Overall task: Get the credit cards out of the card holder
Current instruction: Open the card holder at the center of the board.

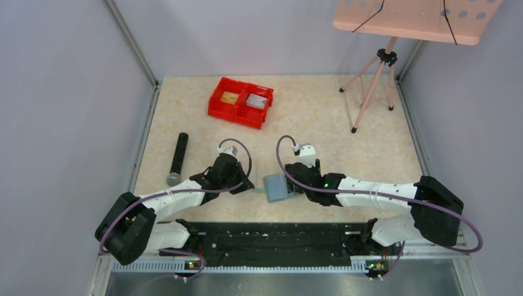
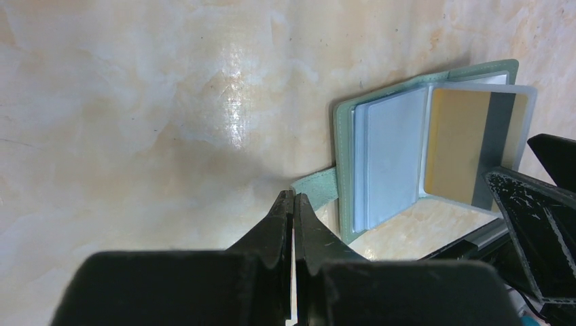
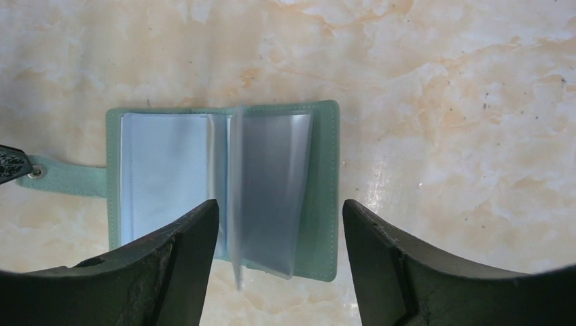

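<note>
The sage-green card holder point(image 1: 276, 187) lies open on the table between my two grippers. In the left wrist view a gold-yellow card with a dark stripe point(image 2: 469, 146) sits in a clear sleeve that stands up from the holder point(image 2: 343, 170). My left gripper point(image 2: 293, 195) is shut, its tips on the end of the holder's tab point(image 2: 319, 187). My right gripper point(image 3: 280, 210) is open just above the holder point(image 3: 319, 204). The raised clear sleeves point(image 3: 272, 183) stand between its jaws, touching neither.
A red double bin point(image 1: 240, 102) at the back holds a gold-yellow card point(image 1: 229, 97) and a pale card point(image 1: 256, 100). A black cylinder point(image 1: 178, 157) lies at the left. A pink tripod stand point(image 1: 376, 80) is at the back right.
</note>
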`<state>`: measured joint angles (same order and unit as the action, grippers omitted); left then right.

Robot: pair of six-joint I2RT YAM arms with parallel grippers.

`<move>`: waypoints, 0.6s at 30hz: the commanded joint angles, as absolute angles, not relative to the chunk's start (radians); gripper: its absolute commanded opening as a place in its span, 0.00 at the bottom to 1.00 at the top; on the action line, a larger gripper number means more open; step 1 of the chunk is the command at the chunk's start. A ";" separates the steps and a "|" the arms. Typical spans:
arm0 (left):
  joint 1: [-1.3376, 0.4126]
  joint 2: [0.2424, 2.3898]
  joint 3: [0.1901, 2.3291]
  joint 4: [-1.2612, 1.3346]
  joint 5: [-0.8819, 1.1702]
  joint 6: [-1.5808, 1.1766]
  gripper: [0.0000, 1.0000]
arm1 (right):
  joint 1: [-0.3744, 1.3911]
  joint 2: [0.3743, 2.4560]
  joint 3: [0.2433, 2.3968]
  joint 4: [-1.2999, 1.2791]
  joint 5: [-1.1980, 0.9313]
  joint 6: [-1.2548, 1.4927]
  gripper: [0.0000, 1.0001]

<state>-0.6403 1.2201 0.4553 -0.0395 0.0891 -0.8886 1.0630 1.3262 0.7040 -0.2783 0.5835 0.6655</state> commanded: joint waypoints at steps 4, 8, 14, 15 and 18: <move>-0.638 1.217 0.466 -0.041 0.069 -0.882 0.00 | 1.040 1.266 0.681 -0.276 0.599 0.662 0.65; -0.639 1.216 0.471 -0.048 0.063 -0.880 0.00 | 1.029 1.254 0.672 -0.276 0.586 0.663 0.62; -0.638 1.212 0.522 -0.118 0.025 -0.840 0.00 | 0.999 1.187 0.671 -0.243 0.443 0.632 0.50; -0.639 1.207 0.530 -0.127 0.024 -0.833 0.00 | 0.978 1.176 0.664 -0.227 0.392 0.629 0.46; -0.638 1.171 0.542 -0.125 0.049 -0.832 0.12 | 0.925 1.133 0.616 -0.145 0.276 0.619 0.37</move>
